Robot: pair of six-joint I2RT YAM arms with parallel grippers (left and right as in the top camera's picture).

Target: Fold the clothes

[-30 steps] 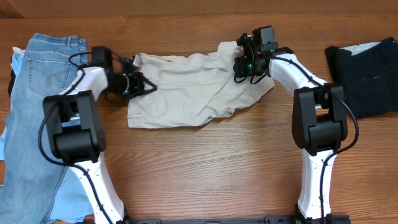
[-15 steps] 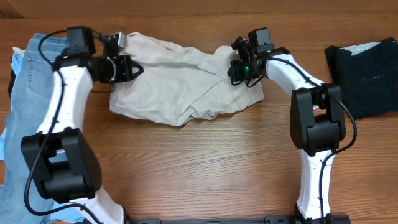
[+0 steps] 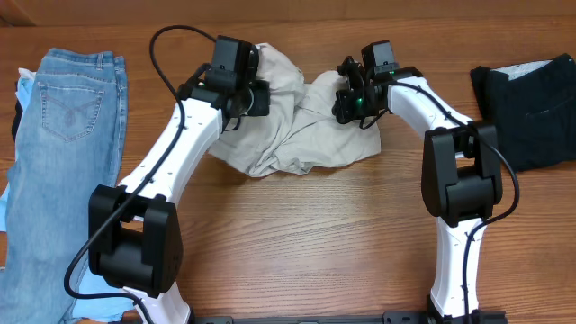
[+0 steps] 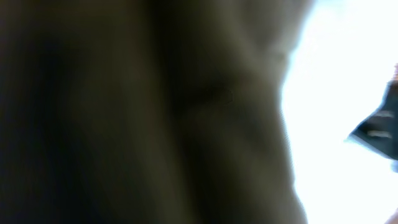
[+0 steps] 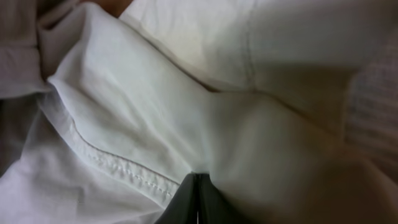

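The beige khaki shorts [image 3: 297, 148] lie bunched at the back middle of the table, their left part lifted and folded over toward the right. My left gripper [image 3: 255, 95] is at that raised left edge, shut on the cloth. The left wrist view shows mostly blurred dark shorts fabric [image 4: 186, 112], and a dark gripper tip at the right edge. My right gripper [image 3: 353, 101] is at the shorts' right side. In the right wrist view its fingertips [image 5: 198, 182] are pinched shut on a fold of the shorts [image 5: 143, 106], beside a stitched seam.
Light-blue denim jeans [image 3: 67, 126] lie flat along the left edge, over a paler blue cloth [image 3: 7, 193]. A black folded garment [image 3: 526, 108] lies at the back right. Bare wooden table [image 3: 297, 243] spreads in front of the shorts.
My left arm has swung from the far left toward the middle, carrying the shorts' left edge up and over to the right. The shorts are now bunched narrower. The right gripper has stayed put.
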